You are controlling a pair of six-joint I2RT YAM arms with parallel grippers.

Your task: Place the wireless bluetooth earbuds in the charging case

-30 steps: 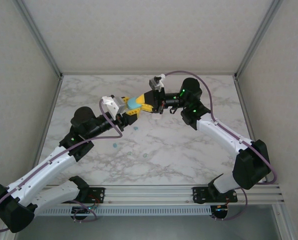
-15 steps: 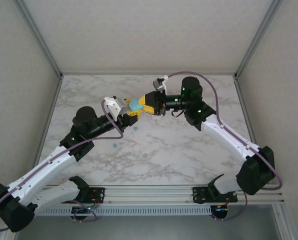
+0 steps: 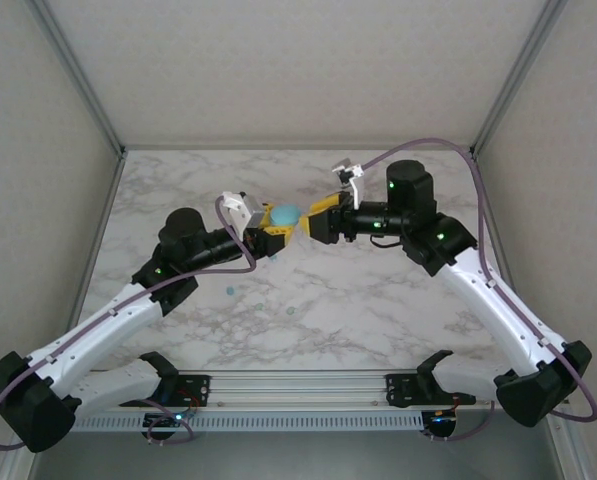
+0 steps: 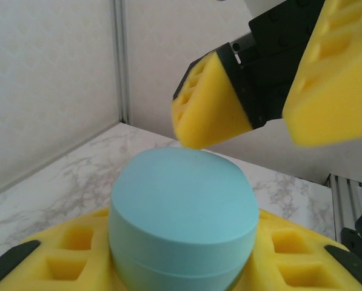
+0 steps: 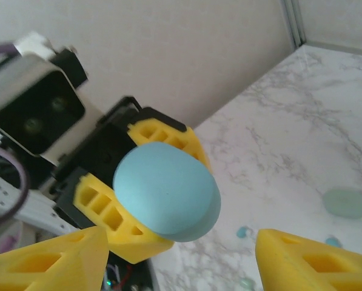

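Note:
The charging case [image 3: 284, 214] is a teal-blue rounded oval with its lid down. My left gripper [image 3: 276, 228] is shut on it, holding it above the table's middle; in the left wrist view the case [image 4: 184, 218] sits between the yellow fingers [image 4: 59, 260]. My right gripper [image 3: 314, 222] is open just right of the case, not touching it. In the right wrist view its fingers [image 5: 47, 264] stand wide apart below the case [image 5: 165, 191]. Small teal earbuds [image 3: 229, 290] lie loose on the marble, with another earbud [image 5: 244, 231] below the case.
A pale mint rounded piece [image 5: 345, 202] rests on the marble table [image 3: 378, 300]. More tiny buds [image 3: 292, 311] lie near the front middle. Grey walls with metal posts [image 3: 88, 90] close in the table on three sides.
My right gripper has opened and pulled back to the right, off the case. The left gripper keeps its hold on the case and has shifted slightly right.

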